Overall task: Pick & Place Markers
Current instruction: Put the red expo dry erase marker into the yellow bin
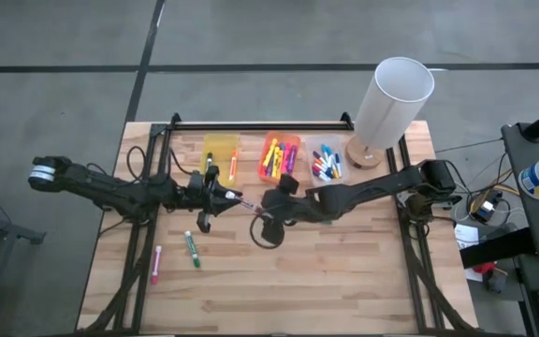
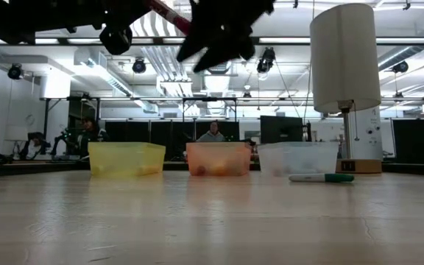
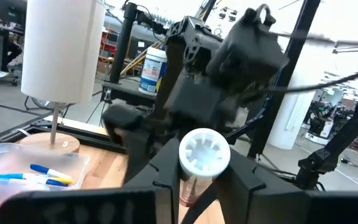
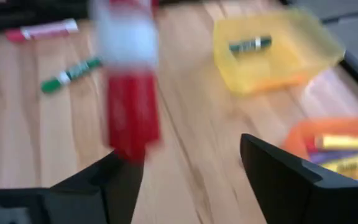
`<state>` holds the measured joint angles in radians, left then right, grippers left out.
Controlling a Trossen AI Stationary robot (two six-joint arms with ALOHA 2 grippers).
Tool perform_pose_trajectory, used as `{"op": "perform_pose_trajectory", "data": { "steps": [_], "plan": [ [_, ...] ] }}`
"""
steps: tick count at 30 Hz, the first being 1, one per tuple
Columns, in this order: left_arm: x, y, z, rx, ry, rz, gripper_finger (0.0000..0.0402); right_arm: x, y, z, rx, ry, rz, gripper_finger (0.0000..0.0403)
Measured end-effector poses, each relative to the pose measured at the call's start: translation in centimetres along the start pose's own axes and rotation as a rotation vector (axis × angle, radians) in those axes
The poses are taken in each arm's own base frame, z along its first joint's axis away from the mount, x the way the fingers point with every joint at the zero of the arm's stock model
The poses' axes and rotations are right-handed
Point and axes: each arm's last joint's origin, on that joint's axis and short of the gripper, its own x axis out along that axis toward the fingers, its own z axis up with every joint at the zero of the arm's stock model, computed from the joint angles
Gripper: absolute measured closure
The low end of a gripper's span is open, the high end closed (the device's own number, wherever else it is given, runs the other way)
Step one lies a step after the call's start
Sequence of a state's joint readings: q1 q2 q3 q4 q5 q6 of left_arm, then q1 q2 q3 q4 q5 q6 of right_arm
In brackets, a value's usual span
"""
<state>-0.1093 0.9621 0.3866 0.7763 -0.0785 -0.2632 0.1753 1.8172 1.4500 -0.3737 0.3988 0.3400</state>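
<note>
Bare wooden table (image 2: 212, 221), bins (image 2: 218, 158) behind; above, left gripper (image 1: 235, 195) clamping red marker (image 1: 249, 202), right gripper (image 1: 268, 217) spread, empty.

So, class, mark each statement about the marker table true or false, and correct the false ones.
1. A pink marker and a green marker lie loose on the table. True.
2. The white cylinder lies on its side. False: it stands upright on a wooden base beside the clear bin.
3. The left gripper holds a red marker above the table. True.
4. The right gripper is clamped on the green marker. False: its fingers stand open, and the green marker lies on the table.
5. The yellow bin is empty. False: markers lie in it.
</note>
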Motion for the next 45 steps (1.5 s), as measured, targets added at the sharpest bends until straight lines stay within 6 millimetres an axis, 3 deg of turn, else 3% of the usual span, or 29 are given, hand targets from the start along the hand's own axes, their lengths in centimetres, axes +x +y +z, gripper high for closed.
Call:
{"op": "perform_pose_trajectory", "data": {
  "steps": [6,13,18,25,29,37,42,45],
  "plan": [
    [0.1,0.5,-0.1,-0.043,0.026,0.155,0.0331,1.0,-0.5,-3.1,0.052,0.115,-0.038,0.0117],
    [0.7,1.5,1.4,0.014,0.118,0.618,0.0332,1.8,-1.0,-5.6,0.132,0.18,-0.073,0.0108],
    [1.2,2.6,3.8,0.065,0.282,0.84,0.0332,2.0,-1.1,-6.3,0.15,0.191,-0.079,0.0111],
    [1.1,6.4,7.5,0.061,0.482,1.118,0.0332,2.0,-0.9,-6.0,0.169,0.162,-0.06,0.0117],
    [0.9,9.6,7.7,-0.092,0.607,1.094,0.0332,1.9,-0.7,-5.8,0.171,0.149,-0.051,0.0115],
    [0.5,16.1,5.3,-0.281,0.831,1.051,0.0332,1.9,-0.7,-5.8,0.171,0.148,-0.05,0.0114],
    [0.2,18.7,3.3,-0.427,0.98,0.955,0.0332,1.9,-0.6,-5.9,0.167,0.151,-0.048,0.012],
    [0.3,19.9,2.5,-0.415,1.024,0.951,0.0332,1.9,-0.6,-5.9,0.167,0.151,-0.049,0.0123]
  ]
}}
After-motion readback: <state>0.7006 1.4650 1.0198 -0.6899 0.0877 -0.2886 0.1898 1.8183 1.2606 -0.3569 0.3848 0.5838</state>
